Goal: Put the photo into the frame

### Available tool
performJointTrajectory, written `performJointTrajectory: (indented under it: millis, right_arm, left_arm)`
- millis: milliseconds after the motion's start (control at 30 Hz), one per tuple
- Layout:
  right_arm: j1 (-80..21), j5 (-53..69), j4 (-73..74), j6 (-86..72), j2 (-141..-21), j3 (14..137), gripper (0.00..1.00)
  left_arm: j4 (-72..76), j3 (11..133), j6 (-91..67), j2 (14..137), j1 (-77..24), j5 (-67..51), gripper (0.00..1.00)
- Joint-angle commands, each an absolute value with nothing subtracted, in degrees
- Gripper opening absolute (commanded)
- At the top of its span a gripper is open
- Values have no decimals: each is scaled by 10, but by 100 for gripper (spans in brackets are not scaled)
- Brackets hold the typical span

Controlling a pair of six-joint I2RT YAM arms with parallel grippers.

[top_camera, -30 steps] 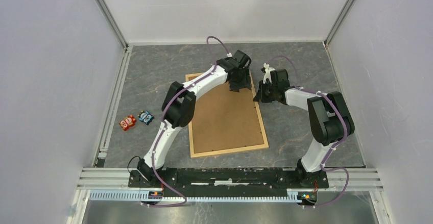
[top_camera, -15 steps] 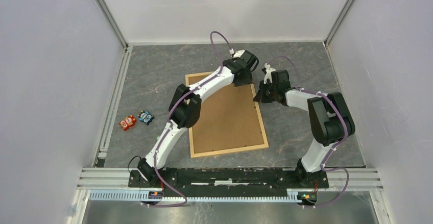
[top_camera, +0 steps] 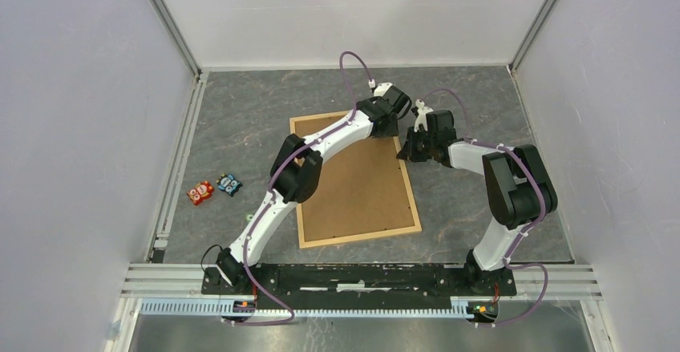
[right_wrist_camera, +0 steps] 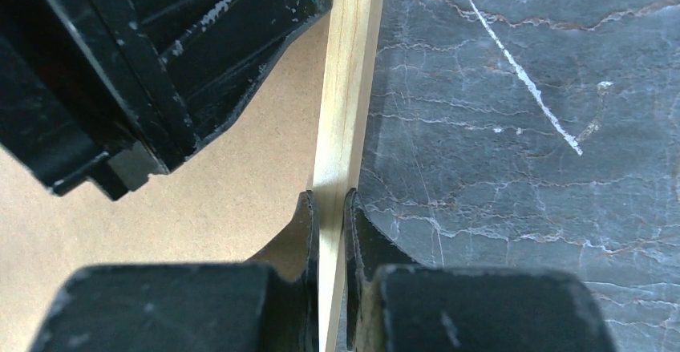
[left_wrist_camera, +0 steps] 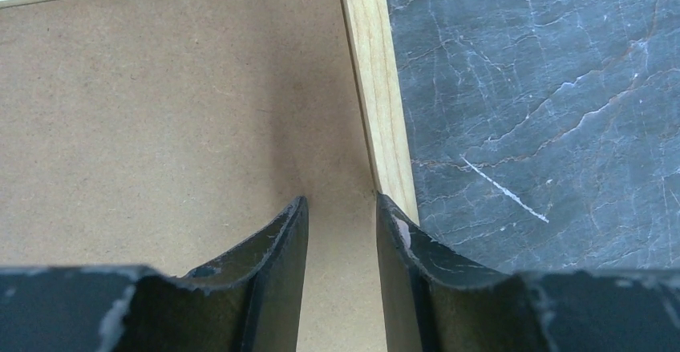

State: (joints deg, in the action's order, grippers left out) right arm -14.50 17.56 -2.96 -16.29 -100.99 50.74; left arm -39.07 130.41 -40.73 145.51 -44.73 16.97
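The frame (top_camera: 411,193), thin light wooden strips, lies flat on the grey table with a brown backing board (top_camera: 353,184) filling it. The photo is hidden. My left gripper (top_camera: 391,126) hovers over the frame's far right corner. In the left wrist view its jaws (left_wrist_camera: 339,200) stand apart over the board (left_wrist_camera: 160,111), just inside the right strip (left_wrist_camera: 377,87), with nothing between them. My right gripper (top_camera: 406,150) is shut on that right strip (right_wrist_camera: 349,71); one finger sits on each side of it (right_wrist_camera: 329,196).
Two small toy cars, one red (top_camera: 200,192) and one blue (top_camera: 229,184), sit at the left of the table. White walls and metal rails enclose the table. The left gripper's black body (right_wrist_camera: 160,47) hangs close beside the right gripper.
My left arm has shifted only a little over the frame's far right corner, and its jaws have narrowed. The right gripper has stayed put on the strip.
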Motion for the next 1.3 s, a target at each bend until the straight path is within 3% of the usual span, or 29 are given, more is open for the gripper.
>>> performJointTrajectory:
  millis: [0,1067,1267]
  right_arm:
    - [-156,190,5,-156,-1030,486,0]
    - [-165,209,4,-172,-1014,468,0]
    - [-164,178,8,-178,-970,384,0]
  left_arm:
    - [-378,1322,-376,1478,-453,183,43]
    - [-440,1277,-361,1474,-467,199,39]
    - [-437,1189,-324,1345,-450,94,60]
